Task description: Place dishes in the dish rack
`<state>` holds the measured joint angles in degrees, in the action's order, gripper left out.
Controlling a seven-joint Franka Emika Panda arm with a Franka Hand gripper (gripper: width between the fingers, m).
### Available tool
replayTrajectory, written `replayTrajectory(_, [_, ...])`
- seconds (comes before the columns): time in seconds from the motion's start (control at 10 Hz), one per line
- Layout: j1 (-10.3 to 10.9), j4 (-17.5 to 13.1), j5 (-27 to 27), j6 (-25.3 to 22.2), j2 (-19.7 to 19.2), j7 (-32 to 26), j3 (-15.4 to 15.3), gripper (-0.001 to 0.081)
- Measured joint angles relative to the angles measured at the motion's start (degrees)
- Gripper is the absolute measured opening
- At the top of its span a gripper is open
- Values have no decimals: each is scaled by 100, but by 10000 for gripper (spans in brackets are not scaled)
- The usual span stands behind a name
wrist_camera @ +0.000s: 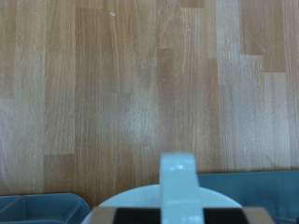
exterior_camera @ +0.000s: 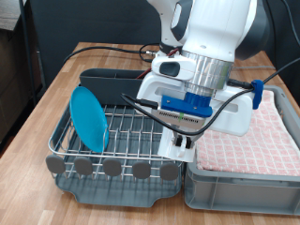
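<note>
Gripper (exterior_camera: 178,142) over rack (exterior_camera: 122,127) holding one plate (exterior_camera: 89,115)

One camera stands off the arm, a bit high, looking down at the table (exterior_camera: 66,75) from close by. The other sits on the arm, looking straight down, very near. Both show the table's wood.

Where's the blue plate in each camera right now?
Exterior view: the blue plate stands on edge in the dish rack, on the view's left.
Wrist view: not clearly there; a pale round shape by the fingers is unidentifiable.
Shared landmark: the wooden table.
</note>
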<state>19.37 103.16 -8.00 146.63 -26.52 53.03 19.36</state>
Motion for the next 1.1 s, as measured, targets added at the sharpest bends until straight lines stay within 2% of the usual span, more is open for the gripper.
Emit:
replayTrajectory(0.4, [-82, -436, 167, -832, 0, -313, -69, 72])
replayTrajectory(0.7, [-265, -599, 505, -943, -78, -642, -226, 72])
replayTrajectory(1.1, [-367, -691, 742, -939, -291, -733, -293, 72])
